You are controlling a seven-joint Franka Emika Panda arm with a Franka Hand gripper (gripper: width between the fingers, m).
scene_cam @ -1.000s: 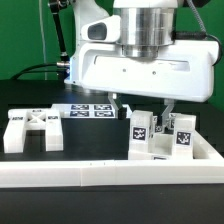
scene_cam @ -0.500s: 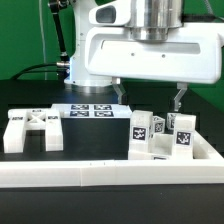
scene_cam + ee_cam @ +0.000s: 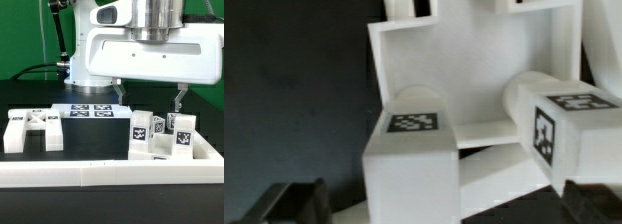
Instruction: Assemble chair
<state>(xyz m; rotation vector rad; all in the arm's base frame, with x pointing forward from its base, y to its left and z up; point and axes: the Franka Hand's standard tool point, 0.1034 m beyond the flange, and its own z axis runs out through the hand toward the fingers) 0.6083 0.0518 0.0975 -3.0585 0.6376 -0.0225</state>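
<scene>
Risen since earlier, the end effector [image 3: 149, 103] hangs apart above chair pieces [image 3: 160, 135] on the black table [image 3: 95, 140].

Low exterior view and close wrist view share the tagged legs [image 3: 141, 135]

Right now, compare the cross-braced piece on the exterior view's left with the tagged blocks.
The cross-braced piece is wide, low, showing small tags on top; the tagged blocks are narrow and upright. The piece stands alone; the blocks cluster below the open gripper. Both are white.
</scene>
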